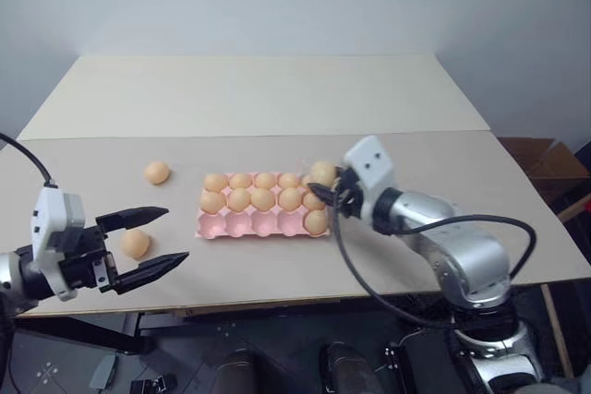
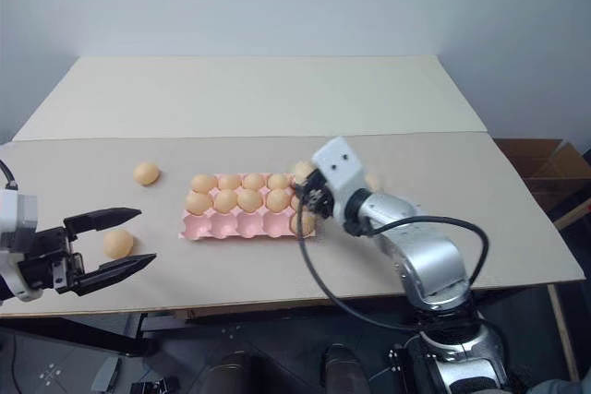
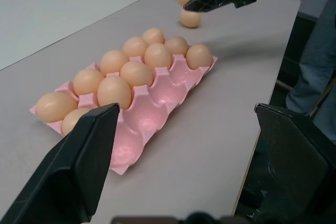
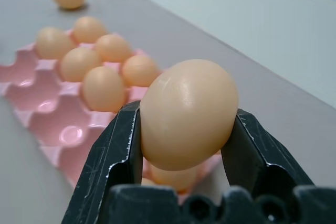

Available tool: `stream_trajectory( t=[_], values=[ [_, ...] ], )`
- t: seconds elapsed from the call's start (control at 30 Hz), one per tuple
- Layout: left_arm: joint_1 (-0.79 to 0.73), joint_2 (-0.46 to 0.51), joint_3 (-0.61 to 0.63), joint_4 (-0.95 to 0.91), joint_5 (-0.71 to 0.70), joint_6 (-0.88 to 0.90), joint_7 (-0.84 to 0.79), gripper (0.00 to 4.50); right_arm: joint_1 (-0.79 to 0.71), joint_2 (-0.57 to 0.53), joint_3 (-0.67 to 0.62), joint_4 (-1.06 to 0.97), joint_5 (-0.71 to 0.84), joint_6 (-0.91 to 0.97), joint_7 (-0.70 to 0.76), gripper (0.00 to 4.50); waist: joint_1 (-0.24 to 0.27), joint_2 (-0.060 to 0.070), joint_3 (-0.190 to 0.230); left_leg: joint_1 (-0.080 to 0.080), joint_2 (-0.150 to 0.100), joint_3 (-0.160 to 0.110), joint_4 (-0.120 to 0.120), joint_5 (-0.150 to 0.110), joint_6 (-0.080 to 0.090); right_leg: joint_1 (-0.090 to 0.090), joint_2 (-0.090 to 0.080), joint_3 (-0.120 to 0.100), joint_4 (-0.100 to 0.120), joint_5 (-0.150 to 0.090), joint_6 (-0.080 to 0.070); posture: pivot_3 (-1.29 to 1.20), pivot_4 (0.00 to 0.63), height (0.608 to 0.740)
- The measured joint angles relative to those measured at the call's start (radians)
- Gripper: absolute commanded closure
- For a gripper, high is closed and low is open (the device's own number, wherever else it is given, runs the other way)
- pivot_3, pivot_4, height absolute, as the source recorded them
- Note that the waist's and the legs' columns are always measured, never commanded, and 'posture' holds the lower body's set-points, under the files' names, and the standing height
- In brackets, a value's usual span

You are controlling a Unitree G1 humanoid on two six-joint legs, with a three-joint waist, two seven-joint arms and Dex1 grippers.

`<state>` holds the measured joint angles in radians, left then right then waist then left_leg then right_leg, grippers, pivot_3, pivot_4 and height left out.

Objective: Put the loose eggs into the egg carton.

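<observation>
The pink egg carton (image 1: 249, 224) lies mid-table with several eggs in its back and middle rows and one egg (image 1: 316, 221) in the front row's right end. My right gripper (image 1: 328, 182) is shut on a loose egg (image 4: 189, 111), held just above the carton's right end. Three more loose eggs rest on the table. One loose egg (image 1: 157, 172) lies left of the carton. A second (image 1: 136, 244) is by my open left gripper (image 1: 175, 234), which hovers at the front left. The third (image 3: 190, 18) sits just past the carton's right end.
The table's front edge (image 1: 277, 297) runs close below the carton. A cardboard box (image 1: 545, 159) stands off the table's right side. A person's trouser leg (image 3: 315, 72) is beside the table in the left wrist view.
</observation>
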<state>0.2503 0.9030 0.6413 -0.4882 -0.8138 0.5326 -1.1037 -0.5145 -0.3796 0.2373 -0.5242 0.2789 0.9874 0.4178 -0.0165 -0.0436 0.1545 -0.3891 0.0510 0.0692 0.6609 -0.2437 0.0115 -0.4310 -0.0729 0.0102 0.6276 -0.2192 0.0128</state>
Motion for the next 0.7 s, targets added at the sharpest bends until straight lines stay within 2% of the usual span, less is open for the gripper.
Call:
stream_trajectory(
  t=[0.1,0.17,0.27,0.4,0.43,0.57,0.7],
  values=[
    [-0.002,0.0,0.004,0.005,0.0,0.001,0.0,0.0,0.002,0.001,0.115,0.011,-0.02,0.002,0.015,2.49,0.003,0.0,0.0,-0.002,-0.001,0.0,0.0,0.0,0.0,-0.002,-0.002,0.0,0.0,0.0,0.0,0.0,0.15,0.74],
    [-0.003,0.0,0.004,0.005,0.0,0.001,0.0,0.0,0.012,0.003,0.146,0.026,-0.028,0.003,0.015,2.49,0.003,0.0,0.0,-0.002,-0.002,0.001,0.0,0.0,0.0,-0.002,-0.002,0.0,-0.001,0.0,0.001,0.0,0.15,0.74],
    [-0.003,0.0,0.005,0.006,0.0,0.001,0.0,0.0,0.017,0.005,0.149,0.046,-0.036,0.005,0.014,1.61,0.002,0.0,0.0,-0.002,-0.002,0.001,0.0,0.0,0.0,-0.002,-0.003,0.001,-0.002,0.0,0.001,0.0,0.15,0.74],
    [-0.01,0.001,0.004,0.007,0.0,0.001,0.0,0.0,0.015,0.012,0.149,0.065,-0.051,0.011,0.012,0.17,0.002,0.0,0.0,-0.002,-0.001,0.001,0.0,0.0,0.0,-0.003,-0.001,0.0,0.0,0.0,0.0,0.0,0.15,0.74],
    [-0.013,0.002,0.004,0.008,0.0,0.001,0.0,0.0,0.012,0.014,0.146,0.064,-0.05,0.017,0.013,0.05,0.002,0.0,0.0,-0.002,-0.001,0.001,0.0,0.0,0.0,-0.003,-0.001,0.0,0.001,0.0,0.0,0.0,0.15,0.74],
    [-0.016,0.004,0.004,0.011,0.0,0.001,-0.005,0.0,0.009,-0.004,0.06,0.0,-0.007,0.056,0.03,0.05,0.003,0.0,0.0,-0.003,-0.001,0.001,0.0,0.0,0.0,-0.004,-0.001,0.001,0.001,0.001,0.002,0.0,0.15,0.74],
    [-0.012,0.005,0.007,0.035,0.001,0.001,-0.016,0.0,0.042,-0.114,-0.133,-0.103,0.077,0.065,0.103,0.05,0.009,0.0,0.0,-0.004,-0.002,0.001,0.0,0.0,0.0,-0.003,-0.002,0.0,-0.002,0.001,0.003,0.0,0.15,0.74]
  ],
)
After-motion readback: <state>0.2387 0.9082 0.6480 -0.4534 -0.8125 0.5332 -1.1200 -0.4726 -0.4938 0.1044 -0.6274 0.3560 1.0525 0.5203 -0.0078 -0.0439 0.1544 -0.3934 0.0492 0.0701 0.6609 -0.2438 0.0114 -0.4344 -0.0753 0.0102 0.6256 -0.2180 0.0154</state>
